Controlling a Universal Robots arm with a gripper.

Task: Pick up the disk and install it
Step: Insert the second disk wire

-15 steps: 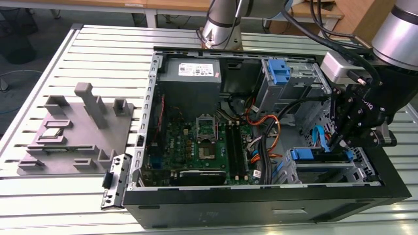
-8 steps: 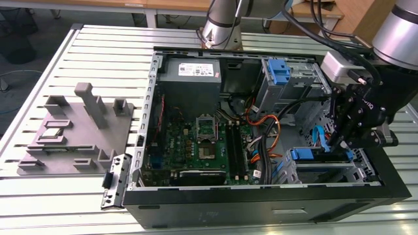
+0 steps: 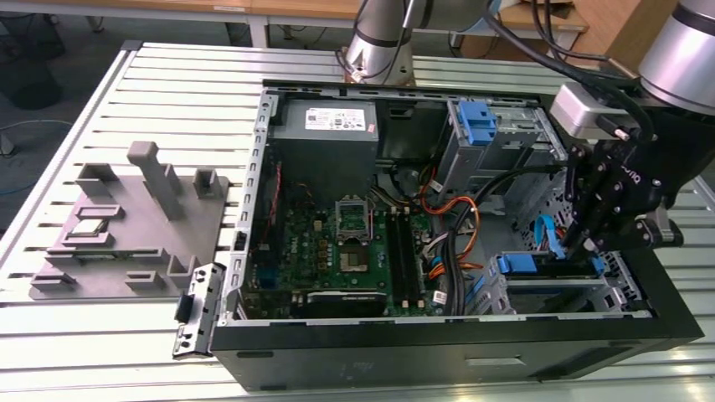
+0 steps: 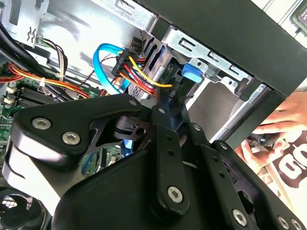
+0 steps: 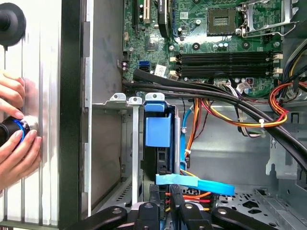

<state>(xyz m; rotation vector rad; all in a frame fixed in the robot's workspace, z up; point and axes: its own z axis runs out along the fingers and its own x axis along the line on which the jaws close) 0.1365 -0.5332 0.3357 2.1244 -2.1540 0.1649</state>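
Note:
The disk (image 3: 545, 270) sits on edge inside the lower drive cage (image 3: 581, 293) of the open computer case, at the exterior view's right. Its blue plastic rail and tab (image 5: 158, 130) face the motherboard, and the same tab (image 4: 190, 75) shows in the second wrist view. My gripper (image 3: 583, 244) hangs just above the disk's cabled end, with its fingers (image 5: 154, 205) close together but not shut. Whether they touch the disk I cannot tell. Red, yellow and orange power wires (image 4: 139, 72) and a blue flat cable (image 5: 196, 184) run right by the fingertips.
A bare blue bracket (image 3: 477, 126) sits in the upper bay, beside the grey power supply (image 3: 327, 121). Thick black cables (image 5: 201, 88) cross the motherboard (image 3: 335, 243). A person's hands (image 5: 14, 139) rest outside the case wall. A grey fixture plate (image 3: 129, 222) lies at the exterior view's left.

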